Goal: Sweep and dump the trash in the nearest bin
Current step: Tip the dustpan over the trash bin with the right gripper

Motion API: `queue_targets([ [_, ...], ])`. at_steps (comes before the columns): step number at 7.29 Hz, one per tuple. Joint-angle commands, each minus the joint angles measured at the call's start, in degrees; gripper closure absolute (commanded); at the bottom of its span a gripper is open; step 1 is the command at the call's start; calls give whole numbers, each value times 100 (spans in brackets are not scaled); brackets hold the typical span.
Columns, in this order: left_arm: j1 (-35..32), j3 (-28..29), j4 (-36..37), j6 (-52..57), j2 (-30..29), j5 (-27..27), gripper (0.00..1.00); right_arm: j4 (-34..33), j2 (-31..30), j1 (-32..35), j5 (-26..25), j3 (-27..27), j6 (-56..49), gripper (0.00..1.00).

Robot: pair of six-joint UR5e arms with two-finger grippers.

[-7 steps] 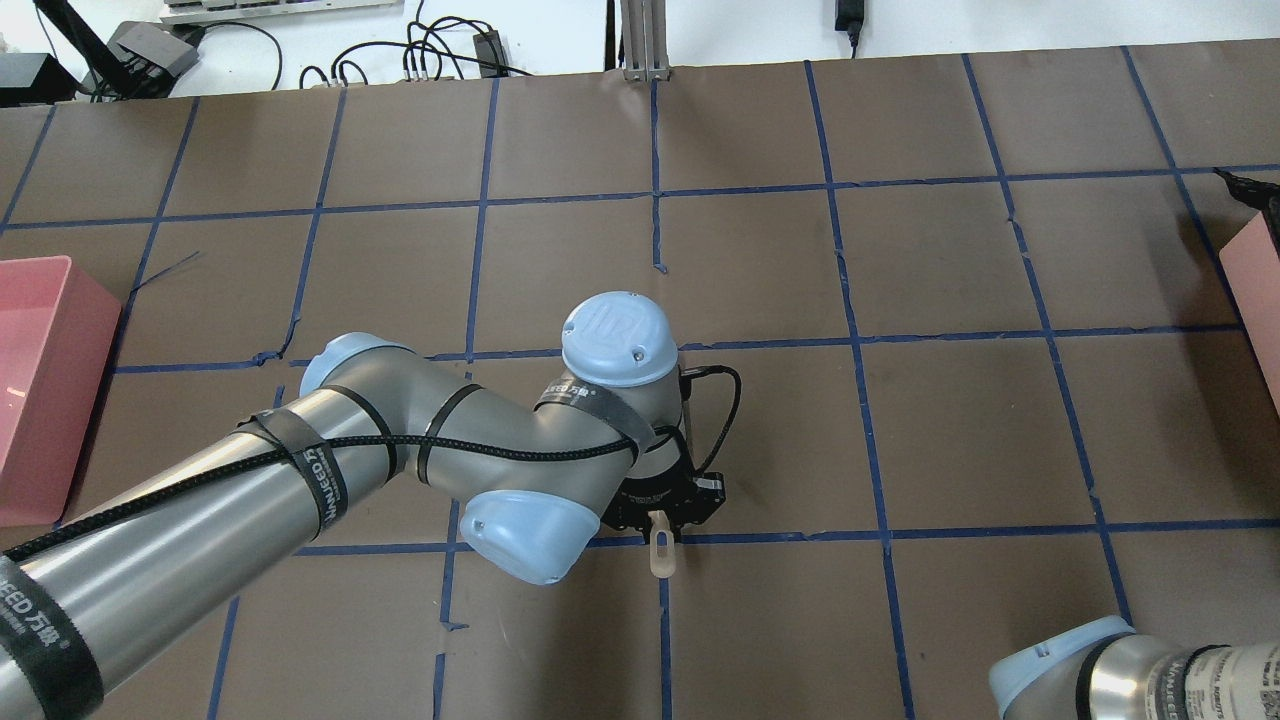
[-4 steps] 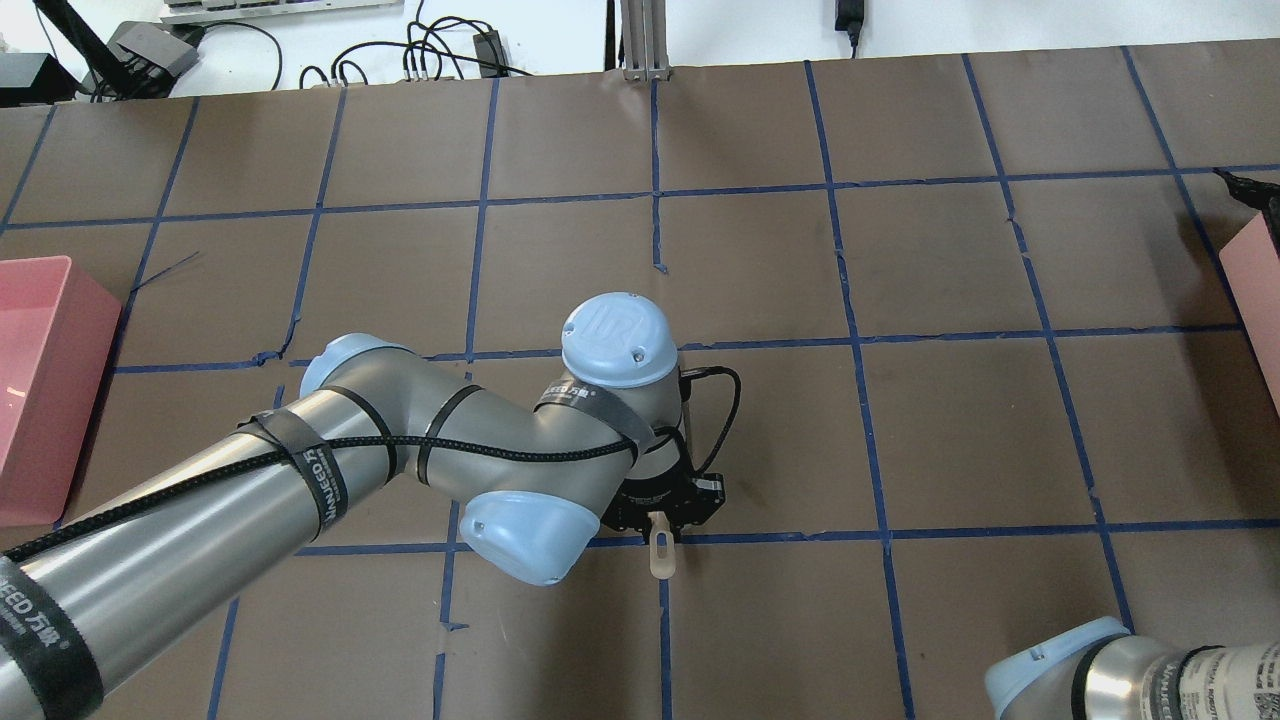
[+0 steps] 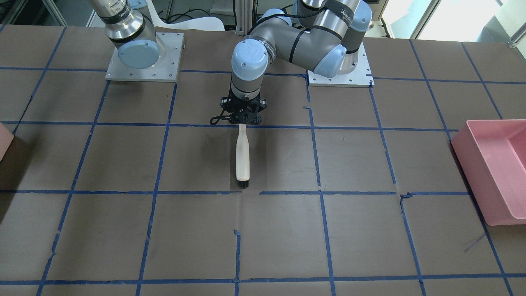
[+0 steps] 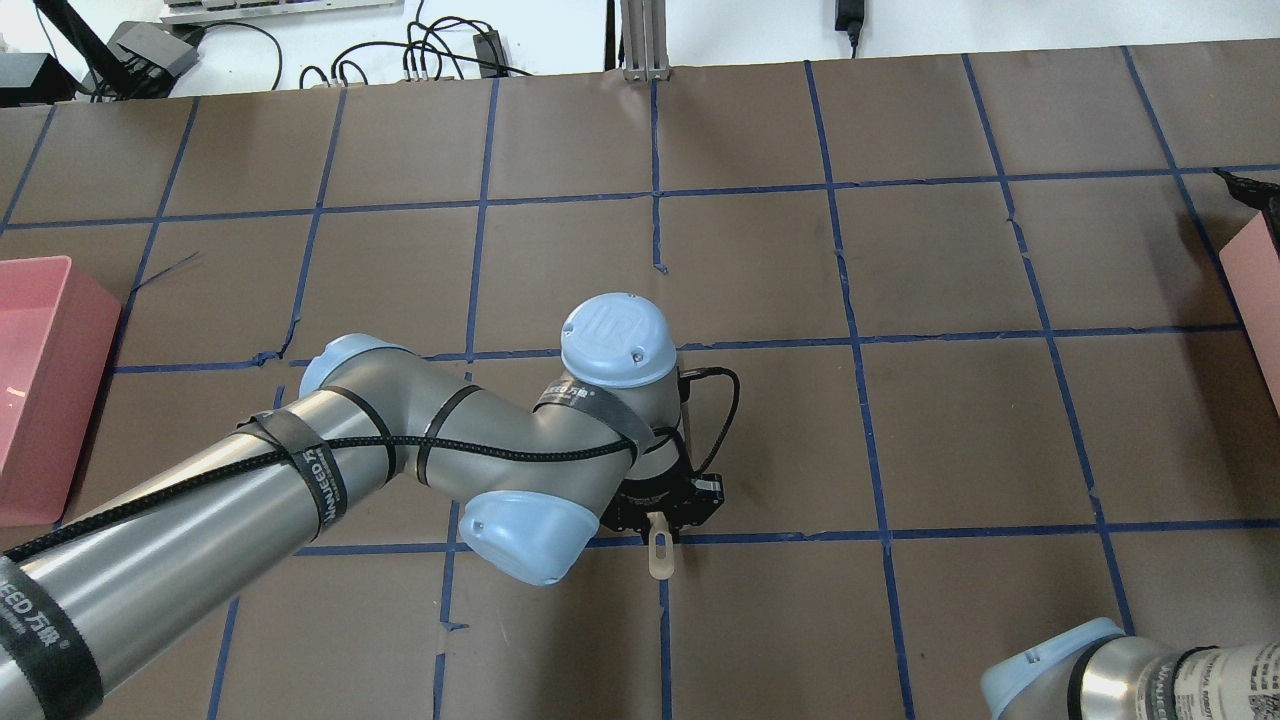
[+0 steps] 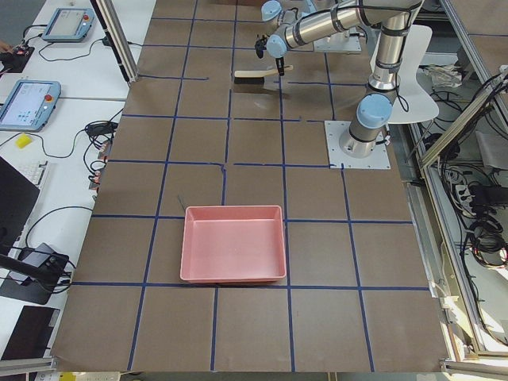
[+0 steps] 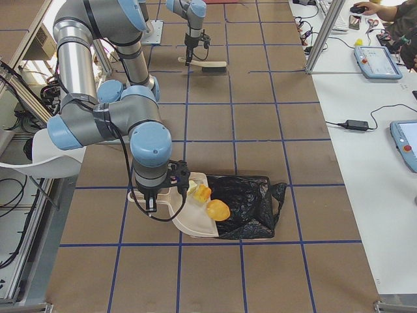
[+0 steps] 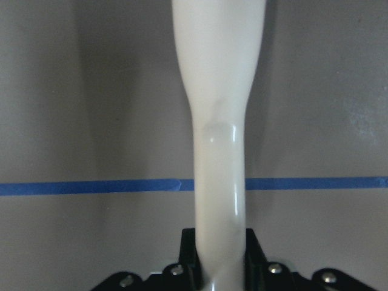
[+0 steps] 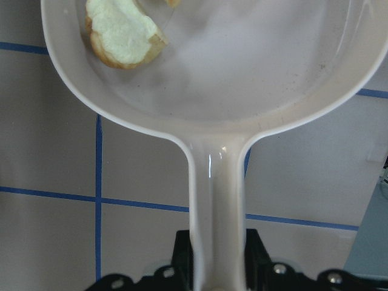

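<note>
L gripper clamps brush, parked clear, sweep looks done; R gripper grips pan, trash aboard, for dumping.

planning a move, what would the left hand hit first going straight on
Probably the table, just beneath the brush handle it grips: the left hand seems to point straight down.

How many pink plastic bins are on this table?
2. A rose-pink rectangular deep-walled tub sits at the table end on the robot's left; a paler peach-pink box shows only as a slanted edge at the opposite end. No others show.
</note>
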Motion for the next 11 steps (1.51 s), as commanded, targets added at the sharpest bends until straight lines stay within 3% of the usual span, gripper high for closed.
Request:
queue_targets([
  [1, 0, -51, -3, -2, 0, 1, 63, 14, 1, 51, -159, -58, 16, 90],
  [4, 0, -60, 6, 6, 0, 10, 58, -3, 1, 173, -580, -84, 59, 90],
  [5, 0, -52, 6, 6, 0, 10, 45, -12, 1, 261, -669, -188, 103, 90],
  [6, 0, -43, 24, 6, 0, 10, 15, -65, 10, 306, -678, -320, 43, 90],
  [7, 0, 9, 33, 6, 0, 10, 0, -126, 28, 385, -704, -426, 16, 90],
  [10, 306, 386, -89, 909, 114, 80, 0, -844, 97, 499, -705, -480, -448, 90],
  [11, 708, 649, -578, 1216, 192, 63, 0, -1187, 176, 552, -713, -479, -711, 90],
])
